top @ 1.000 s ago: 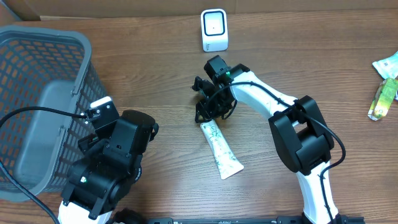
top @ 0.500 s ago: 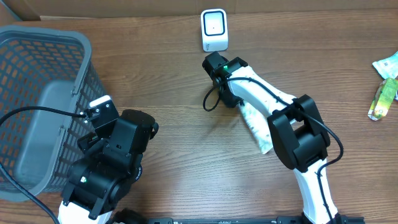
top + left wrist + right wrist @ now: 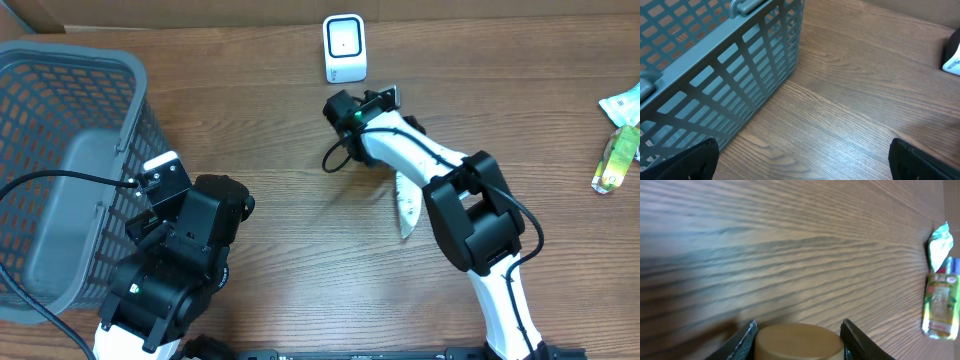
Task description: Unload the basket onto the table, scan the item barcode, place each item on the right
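Tube [image 3: 404, 205], white with green print, is clamped at its tan cap [image 3: 799, 341] between the partly closed fingers of the right gripper [image 3: 799, 330]. Its body slants out from under the right arm, over the wooden table [image 3: 250, 130]. Just past the wrist stands the white barcode scanner [image 3: 345, 48]. A green packet [image 3: 622, 100] and a pale teal packet lie at the far right. The left gripper [image 3: 800, 165] gapes wide, holding nothing, beside the grey basket [image 3: 740, 60].
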Action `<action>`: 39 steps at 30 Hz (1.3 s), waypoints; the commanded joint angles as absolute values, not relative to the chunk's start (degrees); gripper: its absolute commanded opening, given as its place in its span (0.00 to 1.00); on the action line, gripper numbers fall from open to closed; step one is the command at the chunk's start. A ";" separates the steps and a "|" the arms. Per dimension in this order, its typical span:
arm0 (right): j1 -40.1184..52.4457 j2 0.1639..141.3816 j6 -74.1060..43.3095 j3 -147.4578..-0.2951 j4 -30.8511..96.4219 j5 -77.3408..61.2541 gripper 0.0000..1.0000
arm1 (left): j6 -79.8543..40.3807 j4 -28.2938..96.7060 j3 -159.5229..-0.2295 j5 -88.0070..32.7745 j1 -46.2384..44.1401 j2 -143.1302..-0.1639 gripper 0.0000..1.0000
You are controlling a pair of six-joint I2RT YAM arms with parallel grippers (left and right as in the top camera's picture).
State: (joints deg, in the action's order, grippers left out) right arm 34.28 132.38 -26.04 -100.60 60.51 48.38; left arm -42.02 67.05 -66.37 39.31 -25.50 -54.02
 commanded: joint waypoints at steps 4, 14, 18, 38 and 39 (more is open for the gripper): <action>41.74 132.03 -31.99 -98.52 61.41 56.90 0.36 | -42.89 66.83 -66.92 40.88 -25.41 -54.11 1.00; 48.75 132.05 -27.66 -98.52 62.35 63.48 0.43 | -42.92 66.83 -66.92 40.84 -25.41 -54.24 1.00; 51.66 132.05 -28.53 -98.52 62.24 60.27 0.65 | -42.92 66.81 -66.92 40.84 -25.41 -54.65 1.00; 55.24 132.03 -43.72 -100.09 76.20 41.80 1.00 | -45.10 65.49 -66.89 40.82 -25.41 -55.16 1.00; 54.43 132.03 -43.72 -100.09 76.29 41.34 1.00 | -45.06 64.86 -66.92 40.82 -25.41 -54.98 1.00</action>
